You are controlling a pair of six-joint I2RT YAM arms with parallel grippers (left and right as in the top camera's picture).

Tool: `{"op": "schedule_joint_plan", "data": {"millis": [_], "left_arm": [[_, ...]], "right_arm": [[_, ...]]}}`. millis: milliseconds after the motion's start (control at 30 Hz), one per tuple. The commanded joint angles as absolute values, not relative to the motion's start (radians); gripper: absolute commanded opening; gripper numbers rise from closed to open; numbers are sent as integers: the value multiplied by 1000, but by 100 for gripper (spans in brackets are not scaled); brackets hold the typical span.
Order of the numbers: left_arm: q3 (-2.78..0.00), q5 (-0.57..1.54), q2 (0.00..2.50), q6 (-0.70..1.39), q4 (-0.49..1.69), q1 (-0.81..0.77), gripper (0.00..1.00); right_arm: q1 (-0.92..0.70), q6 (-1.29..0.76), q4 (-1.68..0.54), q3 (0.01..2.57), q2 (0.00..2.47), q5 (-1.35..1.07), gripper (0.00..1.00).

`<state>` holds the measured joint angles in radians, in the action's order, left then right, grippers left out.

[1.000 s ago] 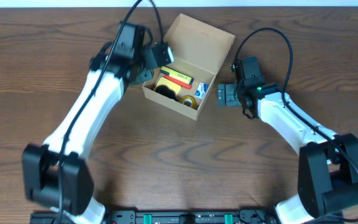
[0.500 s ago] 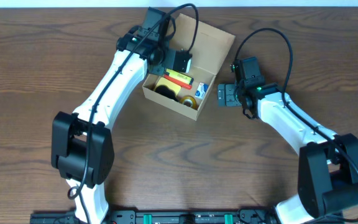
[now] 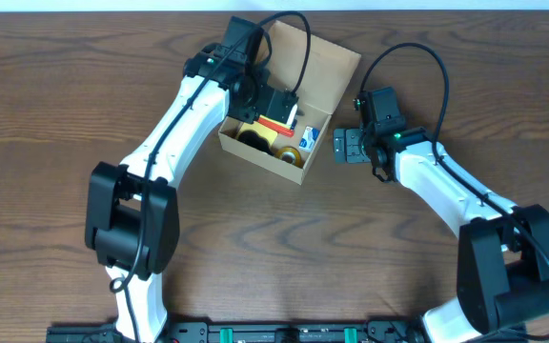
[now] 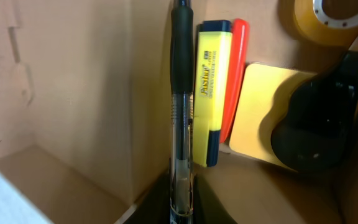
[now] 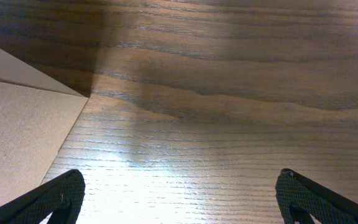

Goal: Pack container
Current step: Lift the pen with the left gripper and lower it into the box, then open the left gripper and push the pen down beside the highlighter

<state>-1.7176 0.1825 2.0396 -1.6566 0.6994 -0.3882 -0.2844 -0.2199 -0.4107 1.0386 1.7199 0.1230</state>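
The container point(image 3: 258, 154), a tan cardboard box with its flap lid point(image 3: 324, 59) open, sits at the table's back centre. My left gripper point(image 3: 279, 103) reaches down into it, shut on a clear pen with a black grip point(image 4: 181, 112); the pen runs along the inner wall point(image 4: 73, 93). Beside the pen lie a yellow highlighter point(image 4: 210, 87), a red marker point(image 4: 235, 68), a yellow note pad point(image 4: 257, 118), a black tape dispenser point(image 4: 316, 134) and a tape roll point(image 4: 328, 18). My right gripper point(image 3: 343, 146) hovers open just right of the box, with only bare wood between its fingers point(image 5: 61, 196).
A corner of the box's outer wall point(image 5: 17, 137) fills the left of the right wrist view. Both arms' black cables arc above the box and the right arm.
My left arm has swung right, from beside the box's left edge to over its inside, carrying the pen. The right arm has not moved.
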Motion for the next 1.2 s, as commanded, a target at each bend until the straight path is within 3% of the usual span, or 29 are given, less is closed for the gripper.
{"op": "schedule_joint_plan", "data": {"millis": [0,333,400,467,533,900,1167], "left_arm": [[-1742,213,2067,-1718,687,-387,11],[-1742,268,2109,-1728,628,-386,14],[-1742,268,2109,-1728,629,-385,18],[-1742,268,2109,-1720,628,-385,33],[-1742,267,2109,-1704,628,-385,37],[-1744,249,2036,-1583,627,-387,37],[-1744,161,1861,-1346,641,-385,37]], "right_arm": [[-276,-231,-411,1037,1728,123,99],[-276,-231,-411,1037,1728,123,99],[-276,-231,-411,1037,1728,123,99],[-276,-231,-411,1037,1728,123,99],[-276,-231,-411,1037,1728,123,99],[-276,-231,-411,1037,1728,123,99],[-276,-231,-411,1037,1728,123,99]]}}
